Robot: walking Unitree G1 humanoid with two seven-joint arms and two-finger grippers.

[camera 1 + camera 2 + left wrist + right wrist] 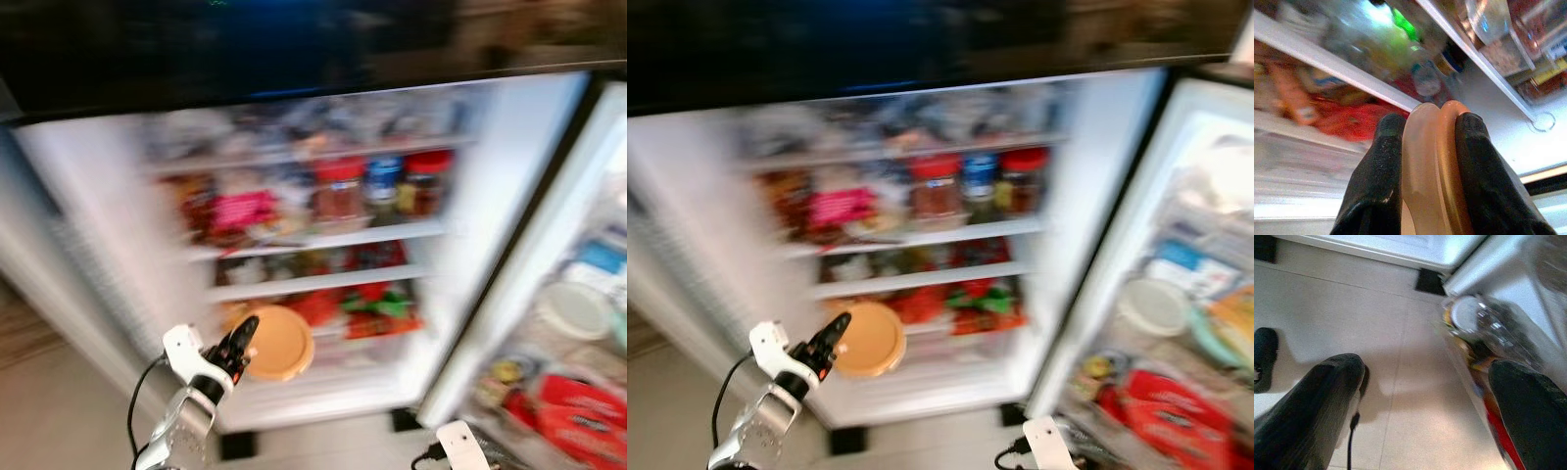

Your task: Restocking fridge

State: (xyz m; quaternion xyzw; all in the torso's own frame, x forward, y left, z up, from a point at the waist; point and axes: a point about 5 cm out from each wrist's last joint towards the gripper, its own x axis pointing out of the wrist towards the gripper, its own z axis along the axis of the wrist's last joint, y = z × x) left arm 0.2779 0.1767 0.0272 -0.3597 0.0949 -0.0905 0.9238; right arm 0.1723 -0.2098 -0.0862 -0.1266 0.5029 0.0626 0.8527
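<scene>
**Round tub on its way to the lower shelf**

The left gripper (238, 350) is clamped on the edge of a flat, round orange plastic container (279, 342), holding it up in front of the open white fridge (509, 196), level with its lower shelves. The views are blurred. This looks like the carry-in step; next, the arm needs a free spot among the packed red packets (367, 311) to slide it in. The right gripper (1420, 396) hangs spread wide above the tiled floor (1352, 313).

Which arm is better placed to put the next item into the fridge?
Left. The left gripper is raised before the open fridge, shut on a tan container. The right gripper hangs open over the floor.
</scene>
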